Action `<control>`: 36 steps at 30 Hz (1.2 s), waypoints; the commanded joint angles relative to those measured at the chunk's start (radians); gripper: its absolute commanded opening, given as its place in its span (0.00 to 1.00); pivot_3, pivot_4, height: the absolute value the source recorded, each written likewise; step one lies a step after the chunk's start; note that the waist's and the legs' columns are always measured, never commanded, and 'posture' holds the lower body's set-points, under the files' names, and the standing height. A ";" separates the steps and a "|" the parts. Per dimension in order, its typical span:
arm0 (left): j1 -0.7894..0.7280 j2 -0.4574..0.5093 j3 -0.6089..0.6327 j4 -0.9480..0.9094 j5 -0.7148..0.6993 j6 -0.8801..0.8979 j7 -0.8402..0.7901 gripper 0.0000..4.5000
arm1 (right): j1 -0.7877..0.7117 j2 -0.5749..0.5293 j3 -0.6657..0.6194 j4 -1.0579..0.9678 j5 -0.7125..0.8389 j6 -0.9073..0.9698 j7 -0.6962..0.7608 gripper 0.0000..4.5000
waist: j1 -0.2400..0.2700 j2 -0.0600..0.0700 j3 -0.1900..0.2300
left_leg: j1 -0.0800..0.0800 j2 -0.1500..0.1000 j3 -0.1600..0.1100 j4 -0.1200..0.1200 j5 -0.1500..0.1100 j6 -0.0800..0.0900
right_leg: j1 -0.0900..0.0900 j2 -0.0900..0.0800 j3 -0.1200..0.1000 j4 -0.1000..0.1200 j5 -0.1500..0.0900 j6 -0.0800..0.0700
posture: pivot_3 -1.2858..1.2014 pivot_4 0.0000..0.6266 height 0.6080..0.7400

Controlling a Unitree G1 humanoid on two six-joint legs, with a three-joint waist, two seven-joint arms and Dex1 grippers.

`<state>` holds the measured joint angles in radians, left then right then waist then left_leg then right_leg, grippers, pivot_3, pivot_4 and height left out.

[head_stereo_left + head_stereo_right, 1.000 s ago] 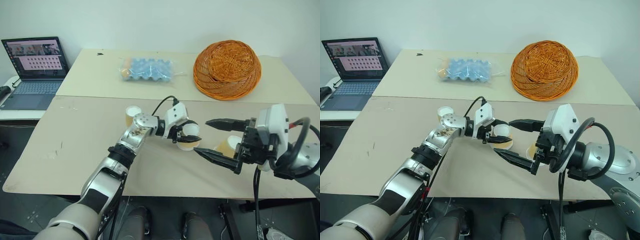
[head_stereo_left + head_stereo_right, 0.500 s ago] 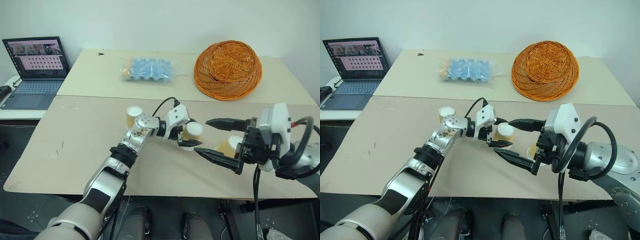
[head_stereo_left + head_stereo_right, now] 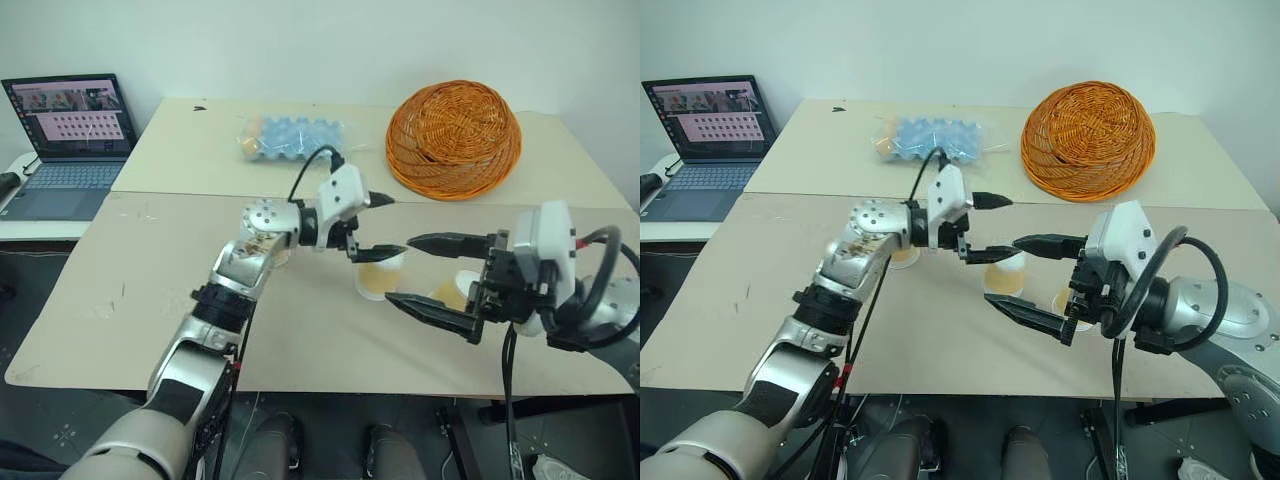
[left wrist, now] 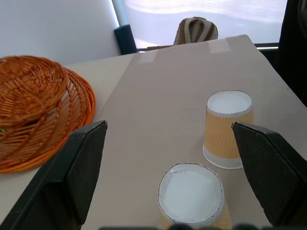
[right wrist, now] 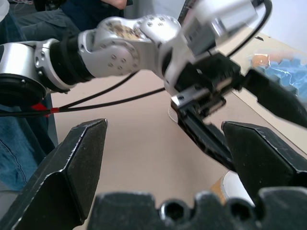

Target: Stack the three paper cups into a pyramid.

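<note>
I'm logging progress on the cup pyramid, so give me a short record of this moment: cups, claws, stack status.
middle cup: upside down on table, under left claw
right cup: upside down, near right claw
left cup: on table, behind left arm
left claw: open, holds nothing
right claw: open, holds nothing
pyramid: not yet stacked

A laptop [image 3: 68,140] sits at the frame's upper left, an egg carton [image 3: 292,138] top centre and a wicker basket [image 3: 454,138] upper right, the last two on the table [image 3: 150,290]. At mid-frame stand three paper cups [image 3: 380,275]: one left behind the left arm, one centre, one right between the right jaws.
</note>
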<state>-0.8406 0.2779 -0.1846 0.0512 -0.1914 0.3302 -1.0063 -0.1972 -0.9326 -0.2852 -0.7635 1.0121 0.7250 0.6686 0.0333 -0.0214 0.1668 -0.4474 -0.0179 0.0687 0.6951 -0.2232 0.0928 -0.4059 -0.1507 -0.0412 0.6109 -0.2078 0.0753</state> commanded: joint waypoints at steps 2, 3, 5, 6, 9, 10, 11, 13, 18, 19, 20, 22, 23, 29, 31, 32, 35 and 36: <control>0.098 0.000 0.143 -0.278 -0.044 0.168 0.228 0.98 | -0.013 0.003 -0.013 0.001 -0.018 -0.037 0.024 1.00 | -0.007 0.000 0.000 | 0.000 0.000 0.000 0.000 0.000 0.000 | 0.000 0.000 0.000 0.000 0.000 0.000 | 0.52 0.24 0.90; 0.127 -0.025 0.168 -0.321 -0.026 0.184 0.312 0.98 | -0.011 0.004 -0.013 0.002 -0.021 -0.038 0.027 1.00 | -0.006 0.000 0.000 | 0.000 0.000 -0.001 0.000 0.000 -0.001 | 0.001 0.000 0.000 0.000 0.000 0.000 | 0.52 0.24 0.90; 0.186 -0.076 0.206 -0.392 0.010 0.222 0.464 0.98 | -0.007 0.006 -0.015 0.005 -0.026 -0.040 0.035 1.00 | -0.002 0.000 0.000 | 0.001 0.000 -0.002 0.000 0.000 -0.001 | 0.002 0.000 0.000 0.000 0.000 0.000 | 0.52 0.24 0.90; 0.210 -0.098 0.215 -0.417 0.025 0.240 0.523 0.98 | -0.006 0.007 -0.017 0.006 -0.028 -0.040 0.038 1.00 | 0.001 0.000 0.000 | 0.001 -0.001 -0.002 0.001 0.000 0.000 | 0.002 0.000 0.000 0.000 0.000 0.001 | 0.52 0.24 0.90; 0.333 -0.144 0.221 -0.493 0.094 0.304 0.679 0.98 | 0.004 0.000 -0.033 0.031 -0.069 -0.042 0.038 1.00 | 0.004 0.000 0.000 | 0.002 -0.001 -0.002 0.001 0.000 -0.001 | 0.003 0.000 0.000 0.000 0.001 0.001 | 0.52 0.24 0.90; 0.372 -0.151 0.216 -0.518 0.098 0.318 0.700 0.98 | 0.019 -0.006 -0.054 0.040 -0.079 -0.044 0.045 1.00 | 0.004 0.000 0.000 | 0.002 -0.001 -0.001 0.001 0.000 -0.001 | 0.003 0.000 0.000 0.000 0.001 0.001 | 0.52 0.24 0.90; 0.399 -0.154 0.210 -0.537 0.098 0.328 0.712 0.98 | 0.034 -0.010 -0.072 0.048 -0.090 -0.045 0.049 1.00 | 0.005 0.000 0.000 | 0.002 -0.001 -0.001 0.001 0.000 -0.001 | 0.003 0.000 0.000 0.000 0.001 0.001 | 0.52 0.24 0.90; 0.438 -0.146 0.198 -0.557 0.104 0.334 0.731 0.98 | 0.063 -0.022 -0.100 0.077 -0.144 -0.050 0.042 1.00 | 0.010 0.000 0.000 | 0.001 -0.001 -0.001 0.001 0.000 -0.001 | 0.002 0.001 0.000 0.000 0.001 0.001 | 0.52 0.24 0.90; 0.470 -0.123 0.210 -0.559 0.090 0.342 0.751 0.98 | 0.129 -0.022 -0.156 0.102 -0.193 -0.058 0.064 1.00 | 0.011 0.000 0.000 | 0.002 -0.001 -0.001 0.001 0.000 -0.001 | 0.001 0.001 0.000 0.000 0.001 0.001 | 0.52 0.24 0.90; 0.471 -0.111 0.223 -0.546 0.086 0.332 0.748 0.98 | 0.146 -0.016 -0.174 0.104 -0.196 -0.060 0.068 1.00 | 0.011 0.000 0.000 | 0.002 -0.001 -0.001 0.001 0.000 -0.001 | 0.002 0.001 0.000 0.000 0.001 0.001 | 0.52 0.24 0.90; 0.471 -0.100 0.232 -0.532 0.083 0.327 0.746 0.98 | 0.157 -0.012 -0.187 0.106 -0.200 -0.062 0.070 1.00 | 0.010 0.000 0.000 | 0.002 -0.001 -0.001 0.001 0.000 -0.001 | 0.002 0.001 0.000 0.000 0.001 0.001 | 0.52 0.24 0.90; 0.470 -0.079 0.243 -0.504 0.079 0.311 0.739 0.98 | 0.174 -0.008 -0.200 0.111 -0.210 -0.068 0.074 1.00 | 0.009 0.000 0.000 | 0.002 -0.001 -0.001 0.001 0.001 -0.002 | 0.002 0.001 0.000 0.001 0.001 0.001 | 0.52 0.24 0.90; 0.470 -0.071 0.249 -0.491 0.078 0.306 0.740 0.98 | 0.178 -0.007 -0.203 0.113 -0.213 -0.071 0.077 1.00 | 0.008 0.000 0.000 | 0.002 -0.001 -0.001 0.001 0.001 -0.002 | 0.002 0.001 0.000 0.001 0.001 0.001 | 0.52 0.24 0.90; 0.465 -0.020 0.297 -0.404 0.058 0.270 0.728 0.98 | 0.181 0.003 -0.201 0.110 -0.226 -0.076 0.081 1.00 | 0.006 0.000 0.000 | 0.002 -0.001 -0.001 0.001 0.001 -0.002 | 0.001 0.001 0.000 0.000 0.001 0.001 | 0.52 0.24 0.90; 0.464 -0.018 0.310 -0.365 0.043 0.254 0.722 0.98 | 0.174 0.006 -0.198 0.103 -0.224 -0.075 0.077 1.00 | 0.006 0.000 0.000 | 0.002 -0.001 -0.001 0.001 0.001 -0.002 | 0.001 0.001 0.000 0.000 0.001 0.001 | 0.52 0.24 0.90; 0.466 -0.017 0.309 -0.347 0.041 0.250 0.719 0.98 | 0.170 0.007 -0.199 0.100 -0.221 -0.074 0.075 1.00 | 0.006 0.000 0.000 | 0.002 -0.001 -0.001 0.001 0.001 -0.002 | 0.001 0.001 0.000 0.000 0.001 0.001 | 0.52 0.24 0.90; 0.491 -0.017 0.283 -0.313 0.053 0.222 0.710 0.98 | 0.160 0.010 -0.204 0.094 -0.208 -0.071 0.074 1.00 | 0.010 0.000 0.000 | 0.002 -0.001 -0.001 0.001 0.001 -0.002 | 0.000 0.001 0.000 0.000 0.001 0.001 | 0.52 0.24 0.90; 0.498 -0.019 0.274 -0.308 0.053 0.216 0.707 0.98 | 0.160 0.010 -0.206 0.092 -0.206 -0.070 0.074 1.00 | 0.010 0.000 0.000 | 0.002 -0.001 -0.001 0.001 0.000 -0.002 | 0.000 0.001 0.000 0.000 0.001 0.001 | 0.52 0.24 0.90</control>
<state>-0.3567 0.2574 0.1127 -0.2645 -0.1399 0.5642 -0.2888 -0.0244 -0.9232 -0.4480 -0.6422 0.7924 0.6800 0.7435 0.0431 -0.0210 0.1665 -0.4446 -0.0186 0.0674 0.6957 -0.2232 0.0900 -0.4058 -0.1501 -0.0414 0.6105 -0.2072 0.0760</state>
